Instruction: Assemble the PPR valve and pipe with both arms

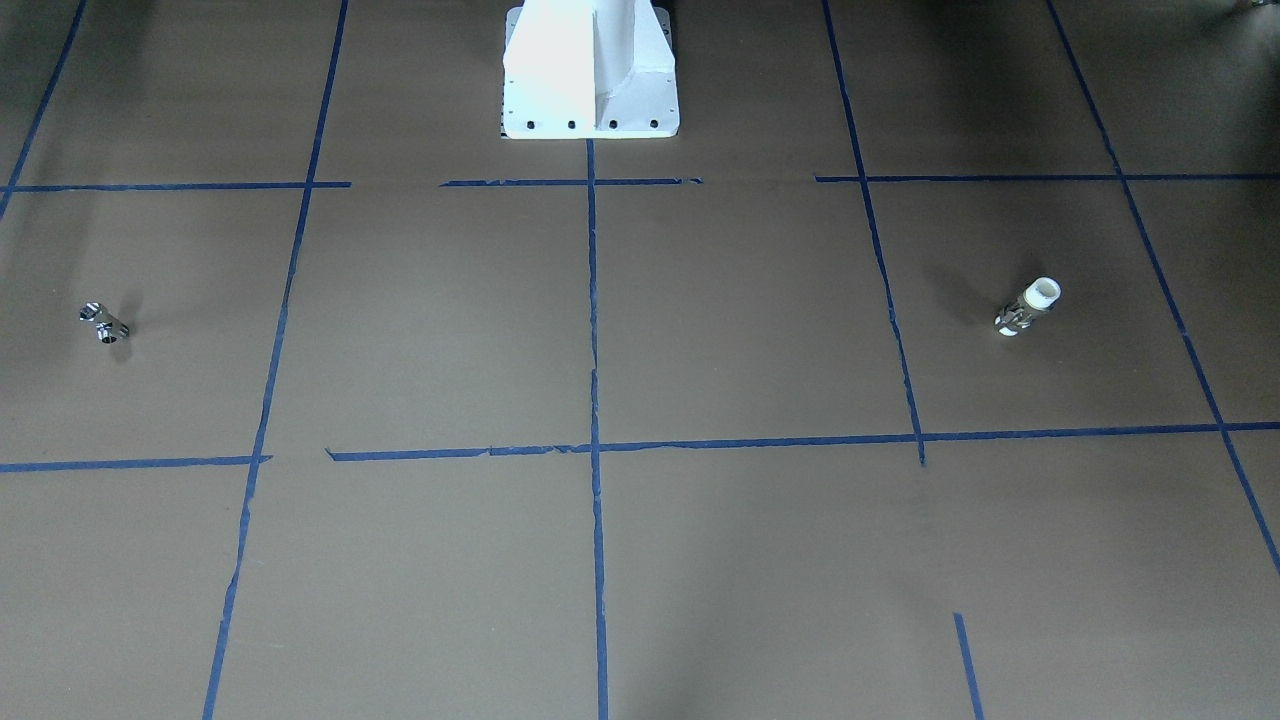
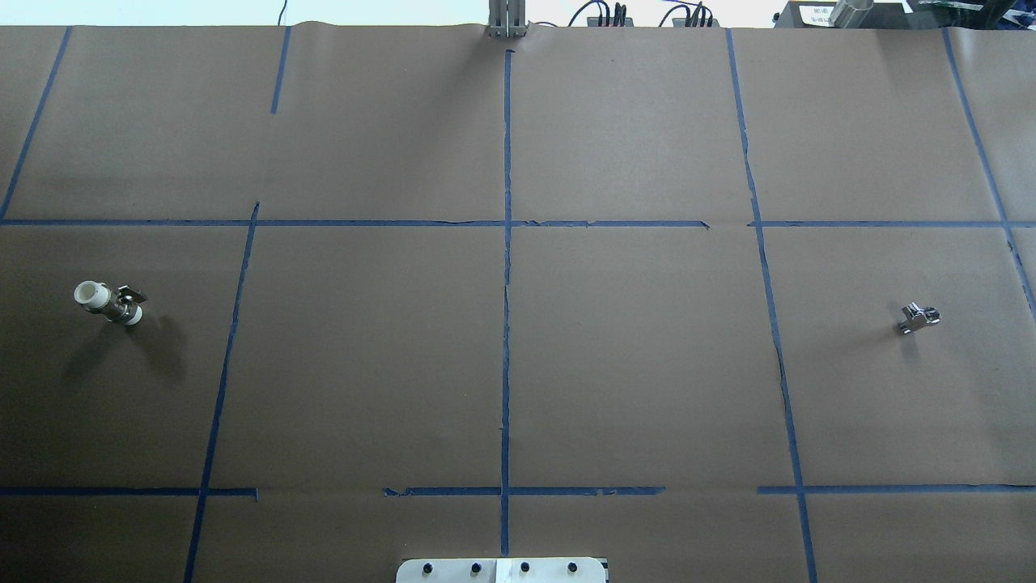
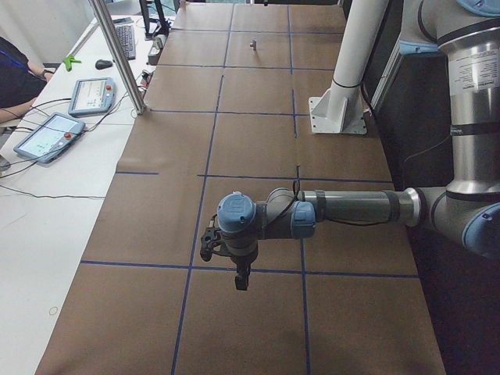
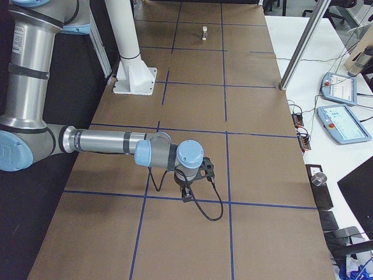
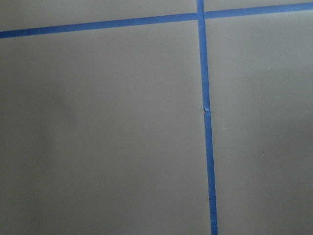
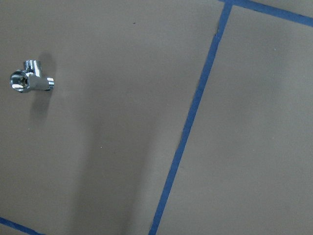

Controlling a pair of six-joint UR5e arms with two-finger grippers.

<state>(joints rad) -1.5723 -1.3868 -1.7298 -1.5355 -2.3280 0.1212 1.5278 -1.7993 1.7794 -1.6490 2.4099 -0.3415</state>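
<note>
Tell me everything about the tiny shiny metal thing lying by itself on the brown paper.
The metal fitting is small, silvery and mirror-bright, like chrome. It has a short body with a round end and a threaded stub sticking out sideways. It rests on the brown paper, inside a square marked with blue tape, far out on the robot's right side. It casts a soft shadow. Only the paper touches it.
</note>
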